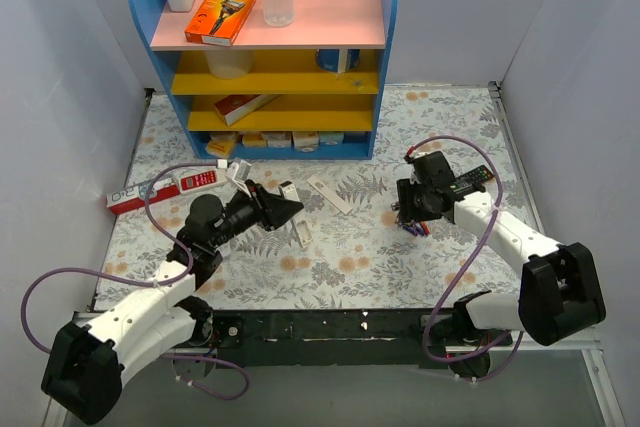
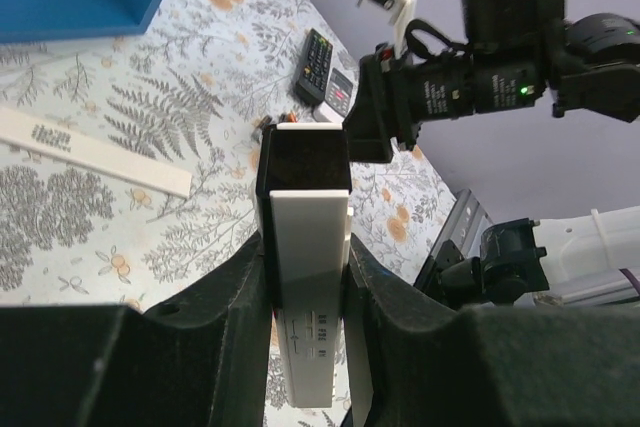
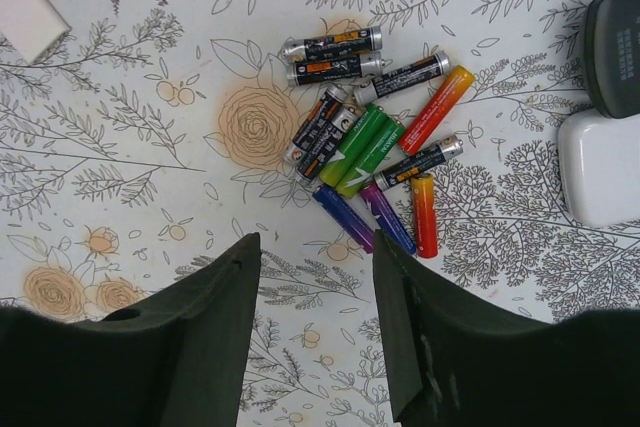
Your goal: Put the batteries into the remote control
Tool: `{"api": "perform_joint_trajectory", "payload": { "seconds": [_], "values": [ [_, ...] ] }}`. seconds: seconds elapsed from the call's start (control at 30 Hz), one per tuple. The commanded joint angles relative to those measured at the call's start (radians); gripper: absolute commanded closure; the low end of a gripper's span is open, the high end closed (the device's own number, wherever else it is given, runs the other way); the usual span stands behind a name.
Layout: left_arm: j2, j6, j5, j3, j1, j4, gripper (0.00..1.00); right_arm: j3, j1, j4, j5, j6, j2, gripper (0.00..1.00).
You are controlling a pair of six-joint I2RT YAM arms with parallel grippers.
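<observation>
Slim white remote control [image 2: 308, 267] clamped in left gripper [image 1: 285, 209], right gripper [image 3: 315, 247] jaws apart and empty over loose batteries [image 3: 370, 137], black remote [image 3: 615, 42] and small white remote [image 3: 600, 167] just beside the pile, white strip [image 1: 330, 193] between arms, blue shelf [image 1: 390, 47] beyond.

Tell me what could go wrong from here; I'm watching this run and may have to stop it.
The batteries lie packed and touching, so the open right end effector above them may pinch two or send others rolling.
The left end effector grips the remote only by its long edges; pressing a battery in could tilt it or make it slip.
</observation>
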Motion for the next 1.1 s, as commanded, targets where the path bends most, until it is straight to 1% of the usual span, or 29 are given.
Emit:
{"api": "perform_joint_trajectory", "payload": {
  "seconds": [0.0, 0.03, 0.13, 0.23, 0.27, 0.3, 0.37, 0.43, 0.53, 0.63, 1.03, 1.07],
  "values": [
    [-0.009, 0.099, 0.017, 0.132, 0.008, -0.106, 1.0, -0.019, -0.023, 0.045, -0.005, -0.024, 0.02, 0.48],
    [0.008, 0.142, 0.034, 0.149, 0.007, -0.116, 1.0, -0.02, -0.027, 0.048, -0.012, -0.025, 0.02, 0.5],
    [0.071, 0.194, 0.089, 0.172, 0.008, -0.102, 1.0, -0.03, -0.037, 0.045, -0.014, -0.032, 0.033, 0.54],
    [0.117, 0.193, 0.143, 0.131, 0.019, -0.015, 1.0, -0.033, -0.046, 0.039, -0.005, -0.039, 0.046, 0.58],
    [0.127, 0.178, 0.161, 0.134, 0.027, -0.002, 1.0, -0.033, -0.049, 0.04, -0.003, -0.041, 0.05, 0.58],
    [0.136, 0.196, 0.175, 0.152, 0.033, -0.016, 1.0, -0.033, -0.055, 0.039, 0.0, -0.045, 0.056, 0.58],
    [0.137, 0.234, 0.157, 0.169, 0.033, -0.074, 1.0, -0.034, -0.063, 0.04, 0.009, -0.05, 0.062, 0.59],
    [0.13, 0.262, 0.137, 0.176, 0.033, -0.099, 1.0, -0.033, -0.064, 0.043, 0.0, -0.064, 0.066, 0.62],
    [0.114, 0.259, 0.136, 0.172, 0.033, -0.1, 1.0, -0.033, -0.066, 0.049, -0.051, -0.079, 0.076, 0.63],
    [0.117, 0.257, 0.122, 0.175, 0.033, -0.108, 1.0, -0.027, -0.064, 0.04, -0.068, -0.09, 0.1, 0.63],
    [0.133, 0.247, 0.12, 0.184, 0.031, -0.12, 1.0, -0.007, -0.064, 0.02, -0.077, -0.111, 0.168, 0.62],
    [0.134, 0.245, 0.122, 0.184, 0.033, -0.122, 1.0, -0.007, -0.064, 0.022, -0.106, -0.113, 0.169, 0.62]
  ]
}}
